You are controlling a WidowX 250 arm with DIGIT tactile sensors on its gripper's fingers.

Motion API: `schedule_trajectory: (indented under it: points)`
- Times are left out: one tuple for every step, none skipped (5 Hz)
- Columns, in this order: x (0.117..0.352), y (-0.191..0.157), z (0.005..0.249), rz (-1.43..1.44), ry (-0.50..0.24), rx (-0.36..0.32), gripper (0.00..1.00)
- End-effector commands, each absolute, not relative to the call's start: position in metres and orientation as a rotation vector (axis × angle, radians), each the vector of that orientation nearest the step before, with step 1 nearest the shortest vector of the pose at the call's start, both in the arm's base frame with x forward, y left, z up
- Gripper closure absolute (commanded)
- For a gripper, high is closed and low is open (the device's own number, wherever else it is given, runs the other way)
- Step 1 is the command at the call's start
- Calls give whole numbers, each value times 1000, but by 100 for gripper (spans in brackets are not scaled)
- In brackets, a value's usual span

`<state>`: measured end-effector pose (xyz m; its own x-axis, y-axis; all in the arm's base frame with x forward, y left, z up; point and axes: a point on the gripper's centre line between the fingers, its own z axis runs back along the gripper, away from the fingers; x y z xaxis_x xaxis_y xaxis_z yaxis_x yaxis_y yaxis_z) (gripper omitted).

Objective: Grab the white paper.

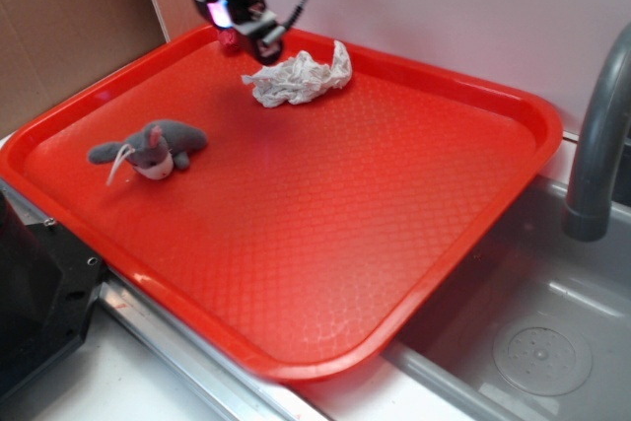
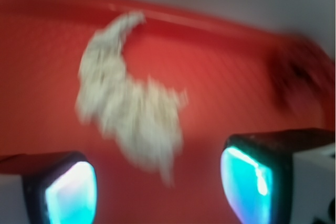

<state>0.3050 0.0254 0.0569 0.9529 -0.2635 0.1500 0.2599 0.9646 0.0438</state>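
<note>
Exterior view: large red plastic tray with rounded corners, raised rim and a fine diamond-embossed surface, set over a grey sink basin. Curved grey faucet pipe at right edge. Brown cardboard panel at upper left; pale wall behind.

Crumpled white paper wad lies on the tray near the far rim — elongated, wrinkled, tissue-like, grey shadows in the creases, one end twisted upward toward the rim. Small grey plush animal, soft fabric with a paler patch underneath and a thin white string trailing, lies on its side well apart from the paper, toward the tray's left side.

Black robot gripper hangs over the far left corner of the tray, just beside the paper's left end, with a pink-lit spot on its body and a cable arcing off to the right. A small dark red object sits right under it, partly hidden.

Wrist view, blurred: white paper lies ahead of and between the two black fingertip pads, glowing cyan — pads spread wide, nothing between them, no contact with the paper. Dark red blob at right near the rim, too smeared to identify.

No legible writing or labels.
</note>
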Motion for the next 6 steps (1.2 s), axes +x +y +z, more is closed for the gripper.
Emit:
schedule_trajectory:
  points:
    - [342, 0, 36, -373, -162, 51, 0]
    - [318, -24, 43, -464, -149, -14, 0]
    - [299, -33, 48, -453, -106, 9, 25]
    - [297, -35, 59, -402, -64, 13, 100]
    - [297, -26, 71, -315, -37, 69, 100]
    - [287, -10, 117, -183, -84, 118, 100]
